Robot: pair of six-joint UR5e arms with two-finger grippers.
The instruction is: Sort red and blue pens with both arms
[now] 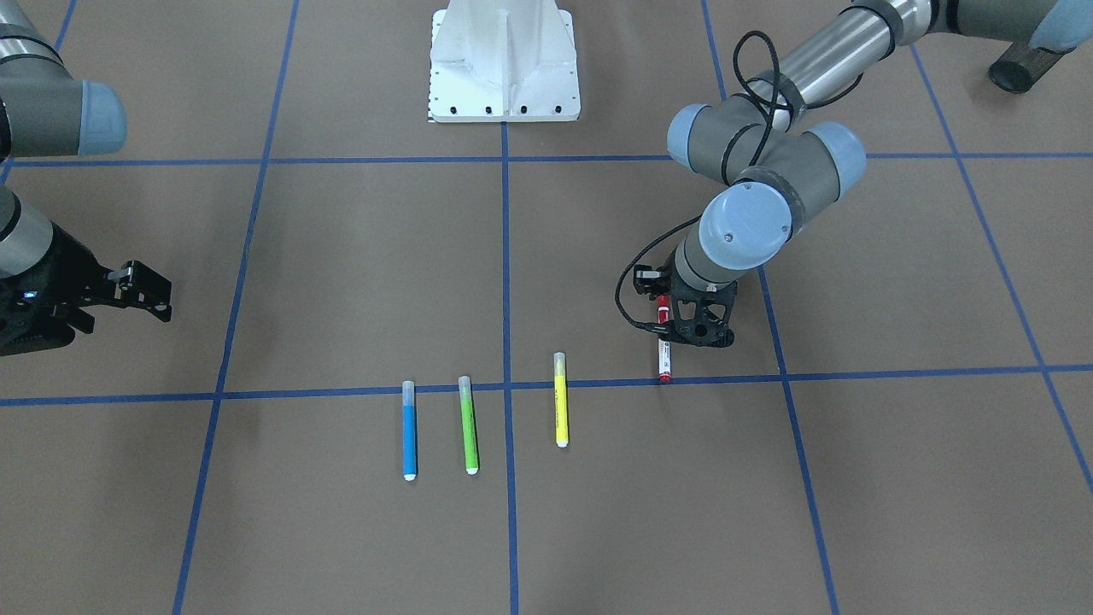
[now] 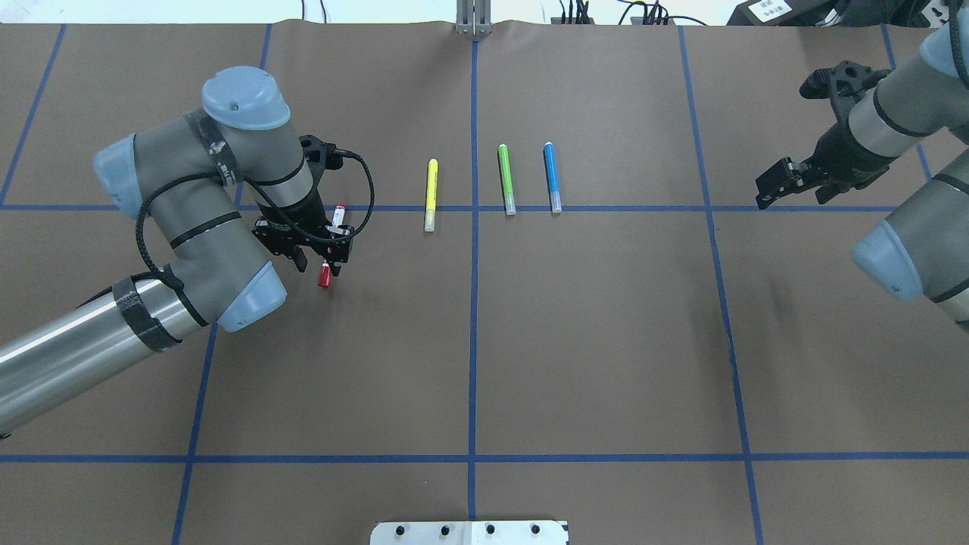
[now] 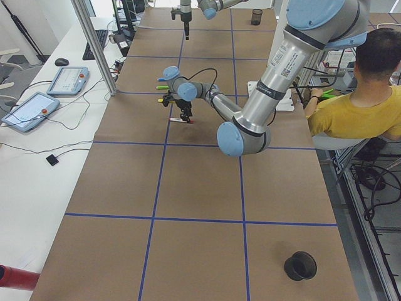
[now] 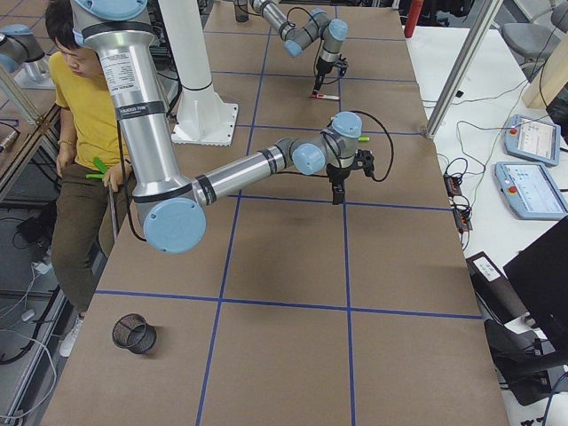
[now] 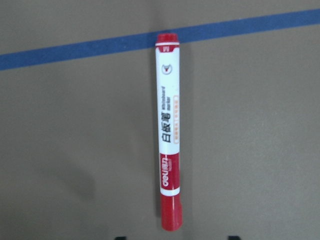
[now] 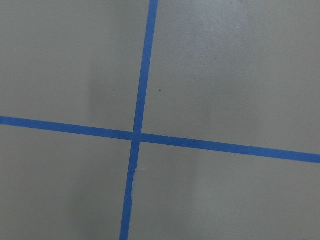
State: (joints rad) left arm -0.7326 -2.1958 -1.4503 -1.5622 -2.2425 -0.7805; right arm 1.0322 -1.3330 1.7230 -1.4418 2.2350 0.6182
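At the left of the brown paper-covered bench (image 2: pixel 606 341), the left arm's black two-finger pincer (image 2: pixel 319 261) hangs over a red-capped marker with a white printed barrel (image 2: pixel 325 277). Its jaws are apart, one on either side of the cap end without touching it. The marker lies flat, its far end on a blue tape line (image 2: pixel 378 208). Further right, a slim yellow highlighter (image 2: pixel 431 194), a slim green highlighter (image 2: pixel 506 179) and a slim blue highlighter with a clear cap (image 2: pixel 553 177) lie side by side, none touching. At the far right, the right arm's black pincer (image 2: pixel 776 185) hangs with jaws apart, well away from the blue highlighter.
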